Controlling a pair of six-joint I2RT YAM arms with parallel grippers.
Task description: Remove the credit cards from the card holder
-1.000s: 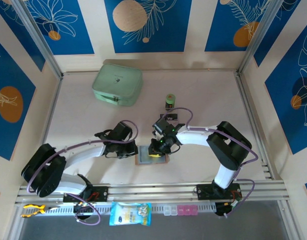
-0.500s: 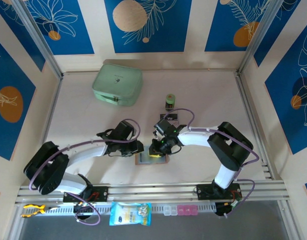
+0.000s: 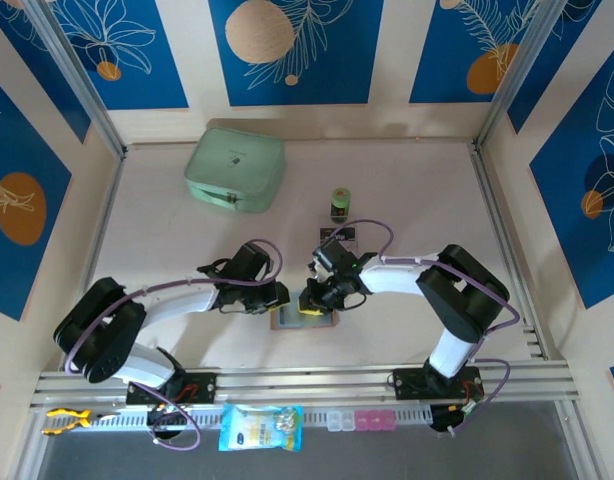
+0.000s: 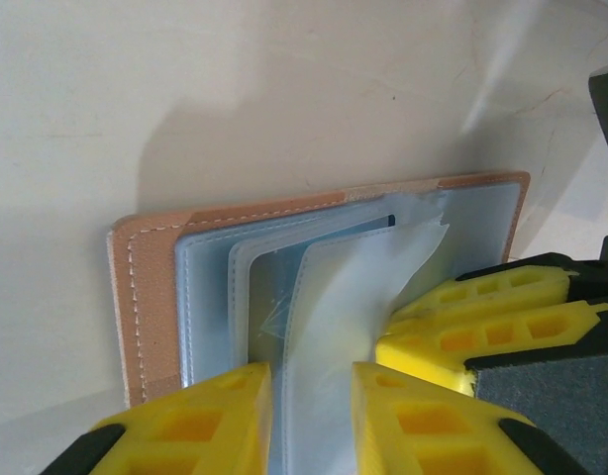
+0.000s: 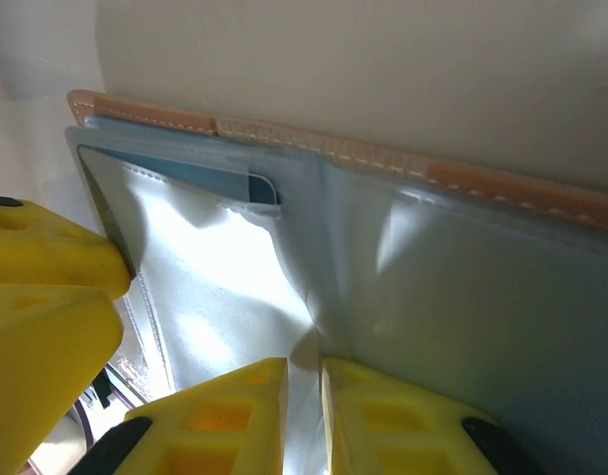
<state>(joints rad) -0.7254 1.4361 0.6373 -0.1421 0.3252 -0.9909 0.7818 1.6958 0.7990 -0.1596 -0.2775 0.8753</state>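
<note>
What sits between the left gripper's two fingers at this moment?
In the left wrist view, a clear plastic sleeve of the card holder rises between the left gripper's fingers, which stand apart on either side of it.

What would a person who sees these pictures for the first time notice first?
The yellow-tipped left gripper and right gripper meet over an open card holder at the near middle of the table, a clear sleeve standing between the left one's jaws. A blue card peeks from a pocket; a mint-green case lies at the far left.
</note>
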